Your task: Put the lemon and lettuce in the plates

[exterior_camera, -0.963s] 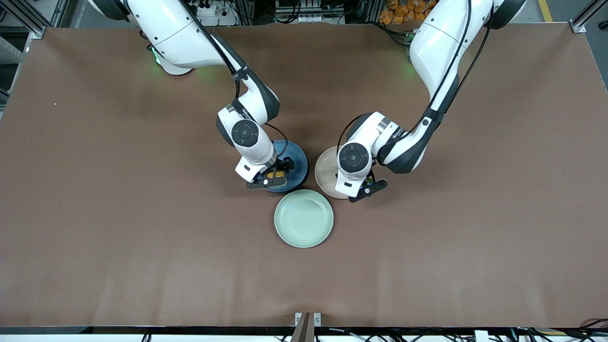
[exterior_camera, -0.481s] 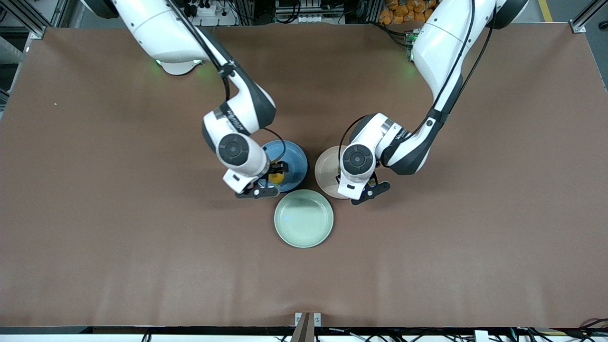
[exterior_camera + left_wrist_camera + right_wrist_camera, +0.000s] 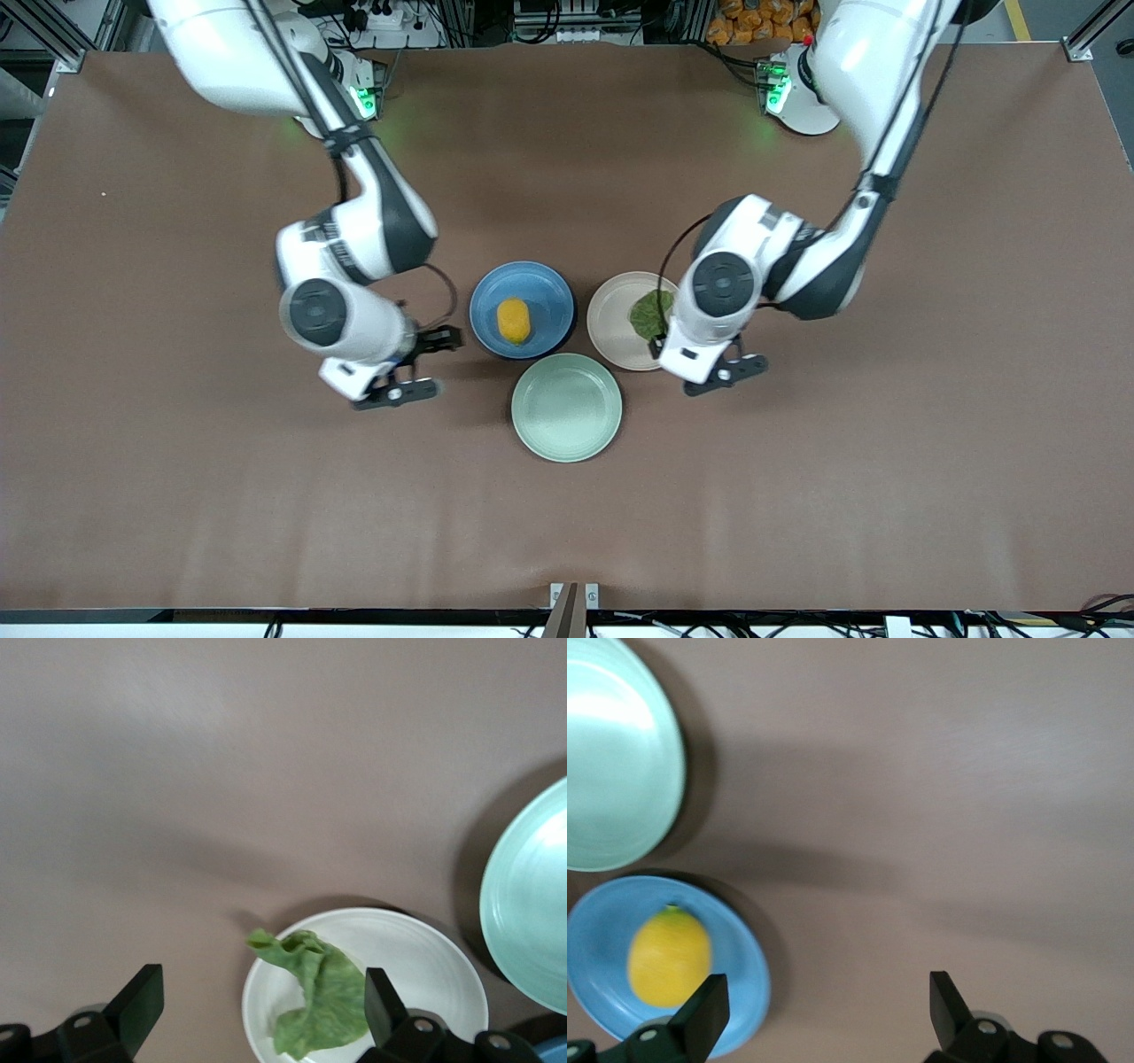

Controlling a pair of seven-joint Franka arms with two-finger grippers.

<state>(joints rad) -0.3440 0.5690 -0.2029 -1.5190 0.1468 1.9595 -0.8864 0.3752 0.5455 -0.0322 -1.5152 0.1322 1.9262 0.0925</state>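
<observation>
Lemon [image 3: 514, 320] on blue plate [image 3: 547, 288], lettuce [image 3: 651, 313] on beige plate [image 3: 608, 319]; mint plate [image 3: 567, 408] nearest camera, bare. Right end effector [image 3: 416, 365], left end effector [image 3: 726, 361]: spread, empty, over desk [image 3: 177, 461] beside plates. Placement apparently done; next: retract.

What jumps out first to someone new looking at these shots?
The yellow lemon lying in the blue plate, and beside it the green lettuce in the beige plate. The mint-green plate sits nearer the front camera. Both claws stand open over bare table: right claw toward its arm's end, left claw toward its own.
</observation>
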